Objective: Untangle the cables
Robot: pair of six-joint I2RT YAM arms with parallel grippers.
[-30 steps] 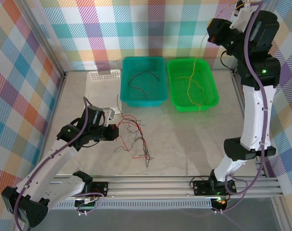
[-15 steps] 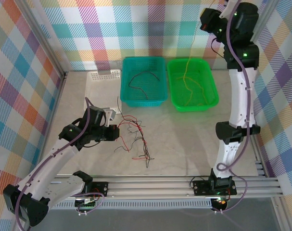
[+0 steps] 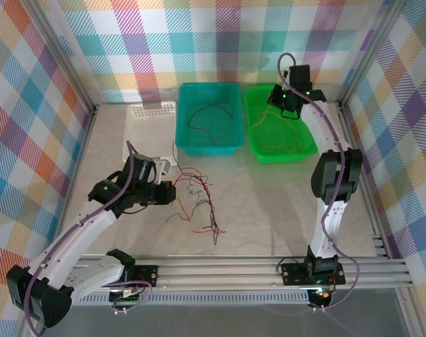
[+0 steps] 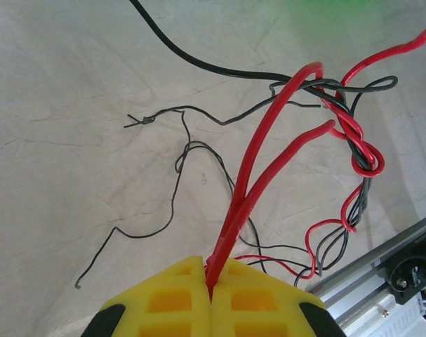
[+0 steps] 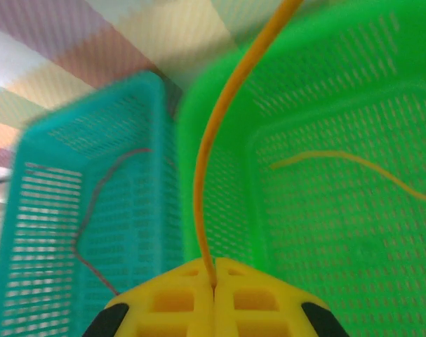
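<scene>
Bright, even light, with only faint soft shadows on the pale table (image 3: 269, 203). The left wrist view is sharp; the right wrist view is blurred, the green basket (image 5: 325, 232) smeared.

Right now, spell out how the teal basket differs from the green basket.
The teal basket is blue-green, the green basket bright green. The teal basket holds a dark wire; the green basket holds orange wires. The right gripper, shut on one orange wire, hangs over the green basket, not the teal basket. Both are slotted plastic trays, side by side.
</scene>
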